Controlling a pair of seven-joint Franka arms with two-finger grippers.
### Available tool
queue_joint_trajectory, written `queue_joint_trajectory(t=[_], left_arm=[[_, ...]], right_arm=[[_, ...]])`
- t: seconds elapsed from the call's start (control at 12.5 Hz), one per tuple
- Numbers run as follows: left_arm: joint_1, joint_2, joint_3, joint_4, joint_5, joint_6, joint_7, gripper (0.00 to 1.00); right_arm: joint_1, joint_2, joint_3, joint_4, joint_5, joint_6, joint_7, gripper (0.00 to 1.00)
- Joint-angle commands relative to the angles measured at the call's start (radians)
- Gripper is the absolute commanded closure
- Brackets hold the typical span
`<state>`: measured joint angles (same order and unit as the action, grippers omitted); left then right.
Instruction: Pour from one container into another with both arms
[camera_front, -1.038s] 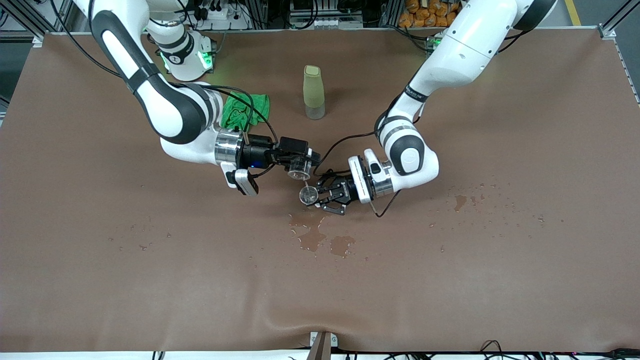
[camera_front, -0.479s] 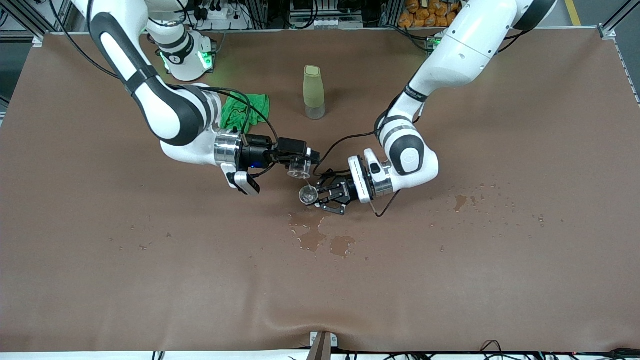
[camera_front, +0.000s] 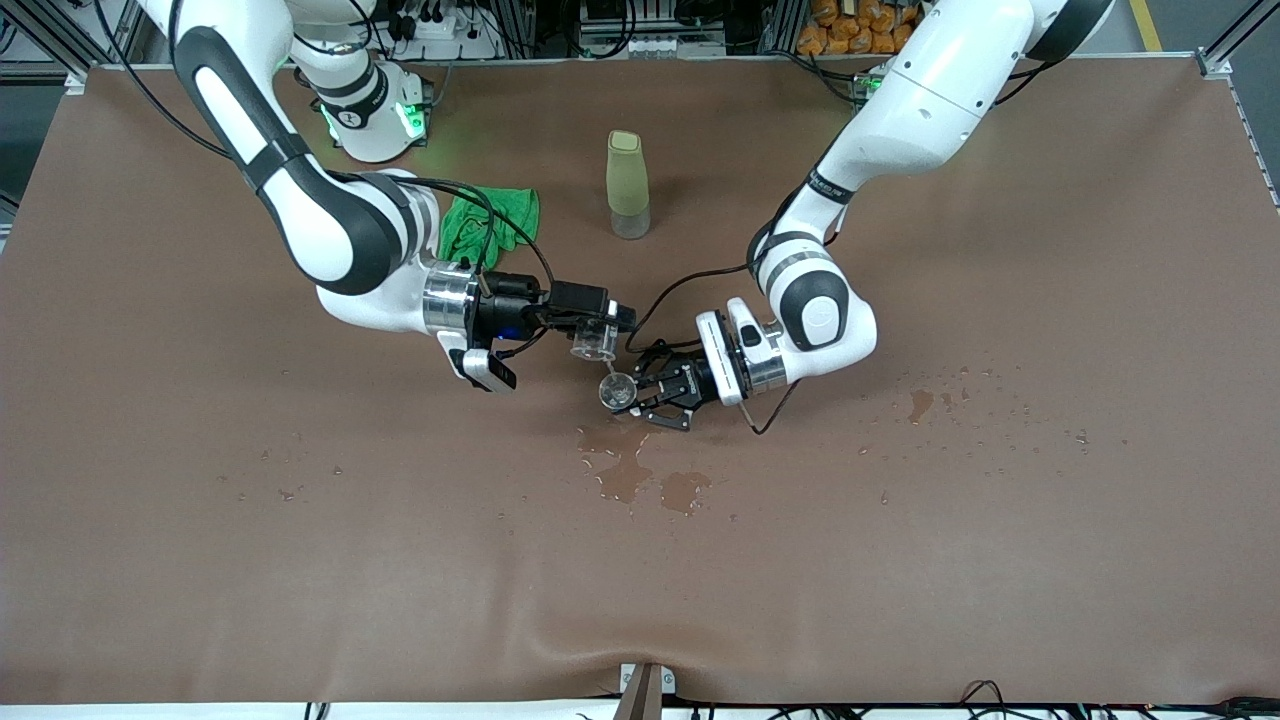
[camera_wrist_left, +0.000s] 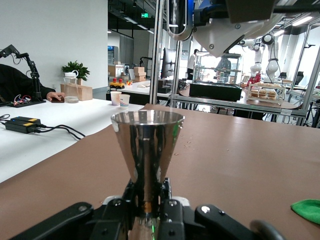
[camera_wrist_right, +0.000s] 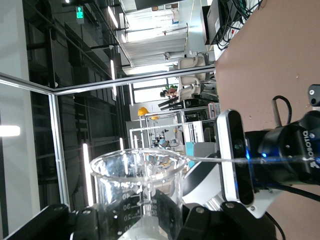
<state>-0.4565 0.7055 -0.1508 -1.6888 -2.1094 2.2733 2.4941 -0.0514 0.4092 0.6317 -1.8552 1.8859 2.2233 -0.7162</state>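
Over the middle of the brown table cloth, in the front view, the right gripper is pinching a clear measuring beaker tipped on its side, its long axis lying nearly level and its mouth facing down toward the front camera. Just below it, the left gripper is gripping a shiny metal jigger by its narrow waist, rim turned up. Both are hanging above dark wet patches on the cloth. A pale green tumbler is standing upright farther from the front camera, and a crumpled green cloth is lying toward the right arm's end. From the left wrist view, the jigger is showing as a polished cone flaring upward, its waist squeezed between the black fingers. From the right wrist view, the beaker is glassy and round-rimmed, with printed graduations, clamped between dark fingers, with the left arm's wrist just beside it.
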Motion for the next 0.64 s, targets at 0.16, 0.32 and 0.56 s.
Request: queue_joint_trajectory(t=[0.16, 0.32, 0.56], left_arm=[[-0.008, 0.006, -0.001, 0.012, -0.032, 0.011, 0.035, 1.0], [-0.008, 0.006, -0.001, 0.012, -0.047, 0.011, 0.055, 1.0], [-0.01, 0.006, -0.001, 0.011, -0.049, 0.011, 0.055, 1.0]], right_arm=[[-0.015, 0.028, 0.013, 0.027, 0.03, -0.03, 0.02, 1.0], [-0.015, 0.037, 0.013, 0.031, 0.032, -0.042, 0.03, 1.0], [-0.015, 0.039, 0.013, 0.036, 0.032, -0.04, 0.031, 1.0]])
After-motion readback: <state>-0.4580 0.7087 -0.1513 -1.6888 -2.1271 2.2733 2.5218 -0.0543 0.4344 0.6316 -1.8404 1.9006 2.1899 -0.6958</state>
